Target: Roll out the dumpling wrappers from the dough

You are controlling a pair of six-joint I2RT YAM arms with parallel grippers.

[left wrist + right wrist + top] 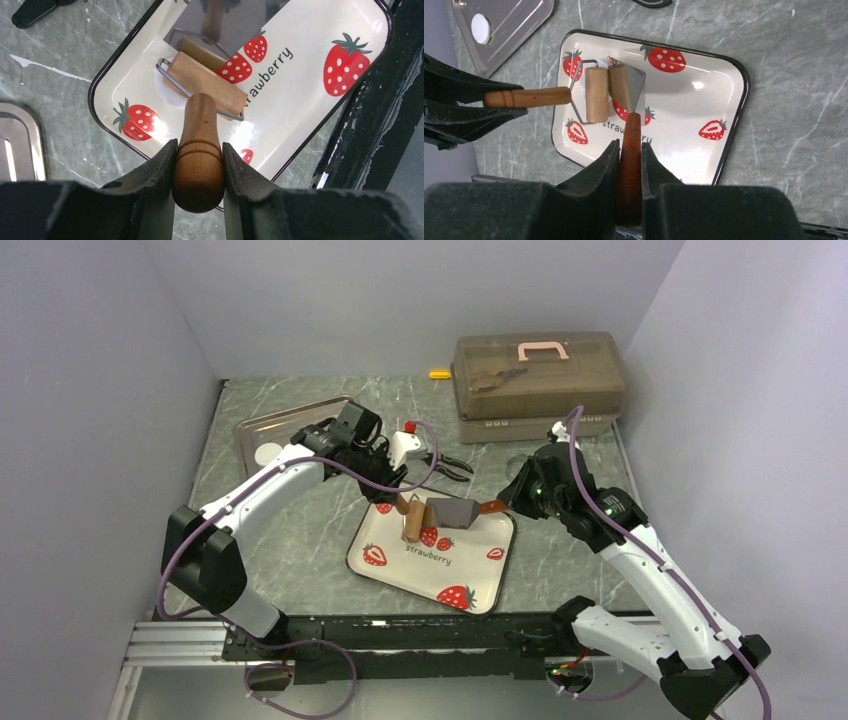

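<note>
Over the strawberry plate (704,65), the left gripper (199,150) clamps the roller (205,82) — drum on the dough (169,96) — and the right gripper (629,150) clamps the scraper (628,85).

A wooden roller (411,521) and a metal scraper (452,511) are held just beside each other over a strawberry-printed plate (470,562) on the marbled table (320,535). Farther back are a steel tray (300,420), black pliers (452,469) and a brown toolbox (537,375).
</note>
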